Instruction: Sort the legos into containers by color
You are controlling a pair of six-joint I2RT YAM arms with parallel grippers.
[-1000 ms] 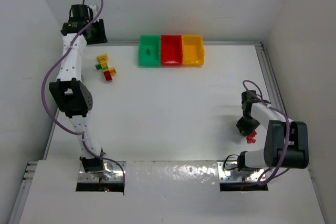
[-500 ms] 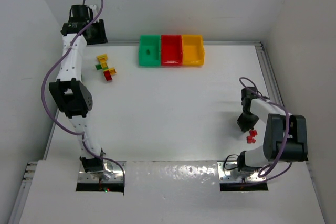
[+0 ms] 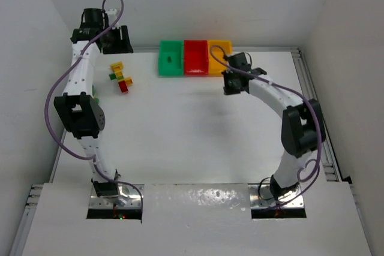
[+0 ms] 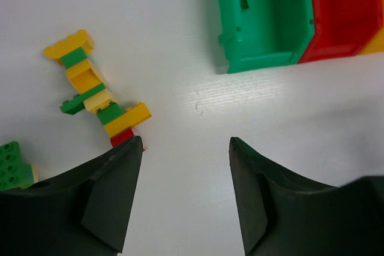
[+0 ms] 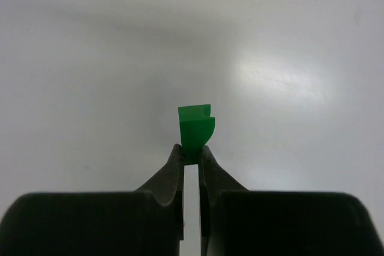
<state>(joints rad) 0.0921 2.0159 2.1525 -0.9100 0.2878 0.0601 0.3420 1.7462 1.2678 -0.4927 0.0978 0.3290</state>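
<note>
1. Left pincer (image 3: 113,38) (image 4: 185,142): at the far left corner of the desk (image 3: 192,136). Jaws stand partly apart with nothing between them; bare desk shows in the gap
2. Legos (image 3: 120,76) (image 4: 99,97): a loose cluster of yellow, green and red bricks on the desk, left of the bins. In the left wrist view its red end lies just beside the pincer's left finger. One separate green brick (image 4: 12,166) sits at that view's lower left edge, partly hidden
3. Green bin (image 3: 162,59) (image 4: 258,61): leftmost of a row at the far edge, touching the red bin
4. Red bin (image 3: 195,69) (image 4: 342,28): middle, flanked by both others
5. Yellow bin (image 3: 219,43): rightmost
6. Right pincer (image 3: 233,82) (image 5: 191,155): just on the near side of the yellow bin. Jaws are narrow, clamped on a green lego (image 5: 196,127) that projects beyond the fingertips
</note>
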